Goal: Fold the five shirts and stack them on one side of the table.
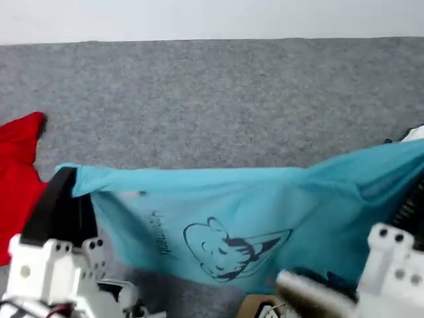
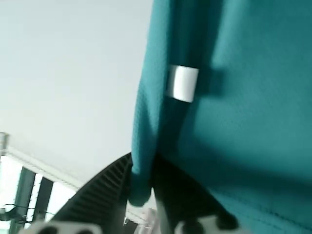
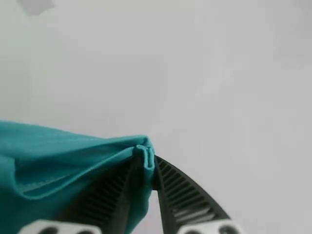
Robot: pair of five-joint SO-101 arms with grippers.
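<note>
The teal shirt (image 1: 218, 218): thin cloth, matt, no shine, soft folds; close up in left wrist view a fine knit grain shows. Its print (image 1: 228, 248): dark lines, flat, matt. The small white label (image 2: 183, 83) on it: smooth, prob. woven tape, a bit brighter than the cloth. The red shirt (image 1: 16, 172): cloth too, matt. The table (image 1: 212, 99): grey cover, felt- or carpet-like, rough, speckled, matt. The left gripper (image 2: 141, 170) & right gripper (image 3: 146, 168): fingers (image 3: 180, 190) of black plastic, ribbed, approx. semi-matt. The arm bodies (image 1: 46, 265): white plastic, smooth, w/ slight gloss. The wall (image 1: 212, 20) behind: white, smooth, matt.
</note>
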